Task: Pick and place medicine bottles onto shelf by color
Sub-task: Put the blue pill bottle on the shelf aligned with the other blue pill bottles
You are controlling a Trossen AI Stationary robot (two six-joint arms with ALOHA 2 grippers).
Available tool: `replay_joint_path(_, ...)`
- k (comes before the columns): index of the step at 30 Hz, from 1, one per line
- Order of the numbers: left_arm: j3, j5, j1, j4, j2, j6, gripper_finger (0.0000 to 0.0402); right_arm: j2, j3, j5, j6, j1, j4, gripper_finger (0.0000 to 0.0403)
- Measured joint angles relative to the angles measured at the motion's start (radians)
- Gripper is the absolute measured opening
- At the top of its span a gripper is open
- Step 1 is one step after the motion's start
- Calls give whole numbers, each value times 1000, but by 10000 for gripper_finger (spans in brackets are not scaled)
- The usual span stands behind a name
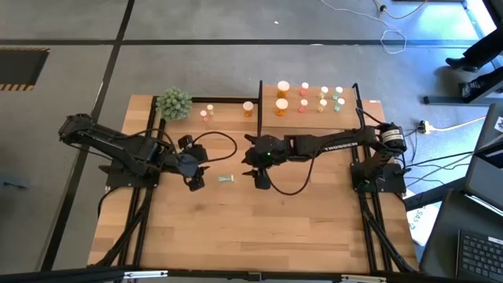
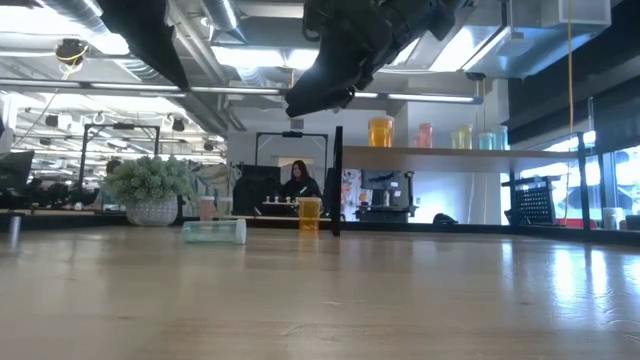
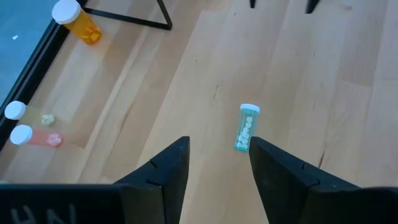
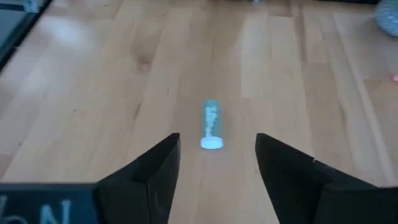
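Medicine bottles are split between shelf and tabletop: one green bottle [image 1: 226, 180] lies on its side near the middle of the high view, on bare wood between the two grippers and touching neither. The left gripper [image 1: 196, 182] sits just left of it, and in its wrist view its fingers [image 3: 166, 171] stand apart with nothing between them, the green bottle [image 3: 247, 127] lying on the wood just past the tips. The right gripper [image 1: 260, 180] is just right of the bottle; its fingers [image 4: 153, 168] are spread wide and empty, the bottle [image 4: 211, 125] lying ahead with its pale cap towards them. On the shelf [image 1: 369, 118], at upper centre-right of the high view, stand two orange bottles [image 1: 282, 97], then pink ones [image 1: 304, 97], yellowish ones [image 1: 323, 98] and green ones [image 1: 338, 97] in colour columns. Left of the shelf, on the tabletop [image 1: 267, 236], stand another orange bottle [image 1: 248, 108] and two small bottles [image 1: 207, 112], with a green plant ball [image 1: 174, 103] at the upper-left corner. In the low view the fallen bottle [image 2: 214, 231] lies left of centre, a potted plant [image 2: 150, 188] behind it, and a person [image 2: 299, 183] sits far back in the room.
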Motion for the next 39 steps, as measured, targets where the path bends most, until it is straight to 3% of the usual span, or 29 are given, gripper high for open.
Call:
replay_joint_path(10, 0, 0, 0, 4, -11, -1, 163, 139, 1, -102, -66, 0, 52, 208)
replay_joint_path(30, 0, 1, 0, 1, -11, -3, 163, 360, 1, -102, -73, -8, 309, 207)
replay_joint_path(39, 0, 1, 0, 1, -11, -3, 163, 371, 0, -51, -73, -8, 335, 207)
